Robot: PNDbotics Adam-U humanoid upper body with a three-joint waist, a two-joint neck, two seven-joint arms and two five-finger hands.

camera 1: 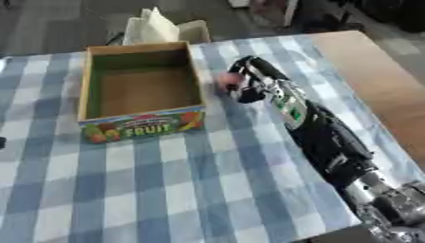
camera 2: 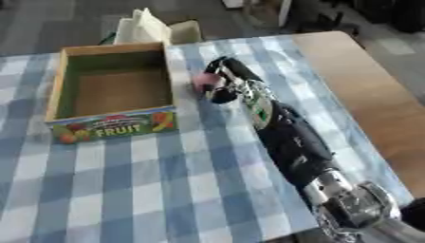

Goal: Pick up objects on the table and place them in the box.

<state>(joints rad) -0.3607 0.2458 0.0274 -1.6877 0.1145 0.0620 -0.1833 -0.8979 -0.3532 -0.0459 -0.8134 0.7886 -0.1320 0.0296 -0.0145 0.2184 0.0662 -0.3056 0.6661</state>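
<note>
An open cardboard box (camera 1: 85,80) with "FRUIT" printed on its front stands at the back left of the table; its brown floor shows nothing inside. Just right of the box a small pink round object (camera 1: 226,79) sits at my right hand (camera 1: 251,79). The hand's fingers curl round the pink object, which is partly hidden by them. My right arm (camera 1: 328,135) stretches in from the lower right. Only a dark sliver (camera 1: 2,142) shows at the left edge where my left arm comes in.
The table carries a blue-and-white checked cloth (camera 1: 166,180); bare wood (camera 1: 374,80) runs along its right side. Behind the box stands a pale chair or bag (camera 1: 158,28) beyond the table's far edge.
</note>
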